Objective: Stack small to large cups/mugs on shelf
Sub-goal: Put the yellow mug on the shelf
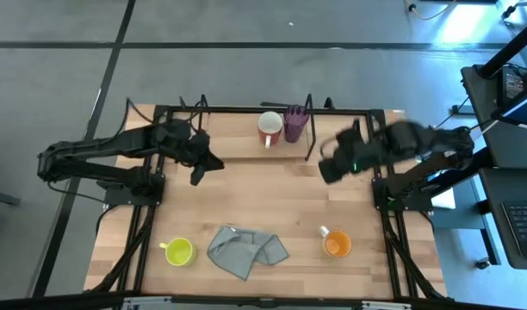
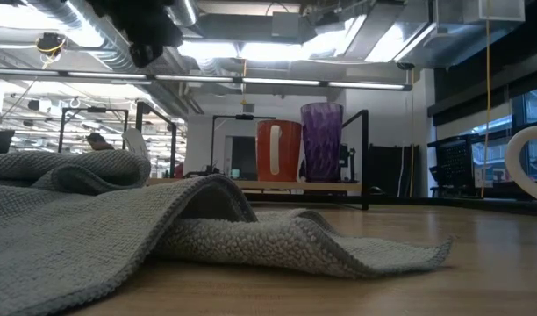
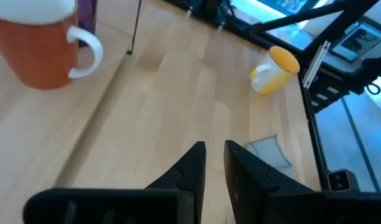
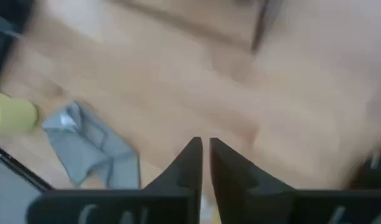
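Observation:
A red-and-white mug [image 1: 269,129] and a purple tumbler [image 1: 295,123] stand upright side by side on the wooden base of the black wire shelf [image 1: 238,145] at the table's far edge; both show in the low view [image 2: 278,151] [image 2: 322,140]. A yellow-green mug [image 1: 178,251] and an orange mug [image 1: 336,244] stand on the table near its front edge. My left gripper [image 1: 199,169] hovers slightly open and empty in front of the shelf's left part. My right gripper [image 1: 328,169] hovers slightly open and empty in front of the shelf's right end.
A crumpled grey cloth [image 1: 246,251] lies between the two front mugs and fills the low view's foreground [image 2: 163,228]. Black frame rails [image 1: 143,241] run along the table's left and right sides. Bare wood lies between the shelf and the front row.

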Available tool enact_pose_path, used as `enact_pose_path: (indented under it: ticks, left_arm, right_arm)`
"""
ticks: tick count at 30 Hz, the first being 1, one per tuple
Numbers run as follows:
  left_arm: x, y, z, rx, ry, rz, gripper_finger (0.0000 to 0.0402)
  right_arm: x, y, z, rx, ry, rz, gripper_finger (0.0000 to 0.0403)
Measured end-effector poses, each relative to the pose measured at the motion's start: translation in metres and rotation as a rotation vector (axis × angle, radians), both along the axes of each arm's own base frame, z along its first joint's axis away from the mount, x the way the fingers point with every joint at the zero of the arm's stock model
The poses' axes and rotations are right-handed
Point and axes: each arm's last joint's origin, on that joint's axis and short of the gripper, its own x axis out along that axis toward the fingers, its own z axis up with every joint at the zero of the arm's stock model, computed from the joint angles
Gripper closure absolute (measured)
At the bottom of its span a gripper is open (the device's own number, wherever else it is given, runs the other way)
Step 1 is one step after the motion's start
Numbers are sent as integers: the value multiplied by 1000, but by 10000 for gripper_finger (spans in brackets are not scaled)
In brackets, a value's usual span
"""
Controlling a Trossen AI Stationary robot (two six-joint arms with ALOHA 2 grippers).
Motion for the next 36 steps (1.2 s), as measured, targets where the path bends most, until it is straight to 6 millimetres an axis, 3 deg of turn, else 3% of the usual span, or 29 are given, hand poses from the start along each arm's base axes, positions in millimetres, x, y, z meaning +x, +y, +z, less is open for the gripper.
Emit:
enact_pose_path:
  ticks: [5,11,16,28,36]
  left_arm:
    - [-8,-6,4,28,-31,-8,349]
    - [-11,-7,2,65,-8,-33,349]
    - [-12,-6,1,94,14,-6,349]
    - [-10,-4,0,125,21,37,349]
    - [-10,-4,0,124,19,26,349]
  right_arm:
    - [-14,43,-33,166,98,-145,326]
    - [-28,93,-58,296,136,-302,282]
    - [-21,125,-76,392,119,-329,268]
    - [6,160,-116,366,220,-317,283]
    - [15,168,-143,266,315,-339,291]
